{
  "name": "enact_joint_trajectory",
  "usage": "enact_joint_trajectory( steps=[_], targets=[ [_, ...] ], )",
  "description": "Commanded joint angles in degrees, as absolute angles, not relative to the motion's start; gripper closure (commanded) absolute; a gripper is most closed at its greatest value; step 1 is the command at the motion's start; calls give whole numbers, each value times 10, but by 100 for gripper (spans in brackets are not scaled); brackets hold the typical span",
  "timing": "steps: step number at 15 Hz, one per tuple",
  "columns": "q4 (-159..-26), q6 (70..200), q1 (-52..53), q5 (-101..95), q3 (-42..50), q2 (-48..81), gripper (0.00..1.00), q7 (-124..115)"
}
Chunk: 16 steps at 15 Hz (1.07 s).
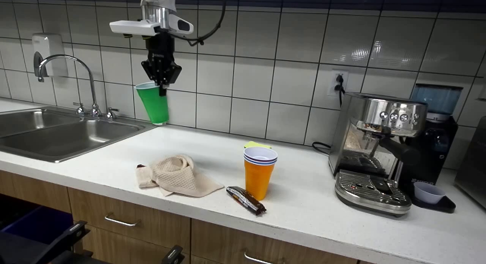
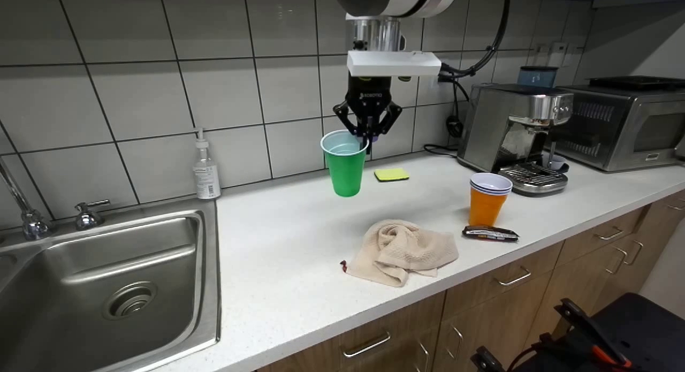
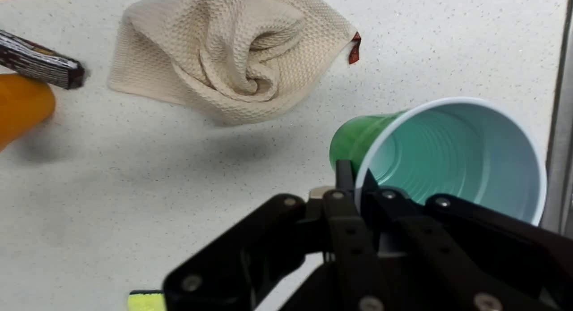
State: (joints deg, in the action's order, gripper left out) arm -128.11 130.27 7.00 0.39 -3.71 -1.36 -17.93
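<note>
The pincer (image 3: 358,180) grips a green cup (image 2: 345,171) by its rim, slightly tilted above the worktop (image 2: 278,286) and clear of the towel (image 2: 404,249), in what appears a carrying step; the next move would call for a steady hold.

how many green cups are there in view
1: the green cup, held tilted in the gripper, above the white counter. Others may be hidden inside the orange stack, whose nested cups show little beyond their rims.
</note>
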Motion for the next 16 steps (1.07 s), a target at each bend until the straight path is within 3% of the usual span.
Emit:
enact_joint_trajectory(
  steps=[1,16],
  targets=[
    [-1319,1293,49,6,-32,-67,99,-195],
    [-1378,1292,-54,-19,25,-139,99,-192]
  ],
)
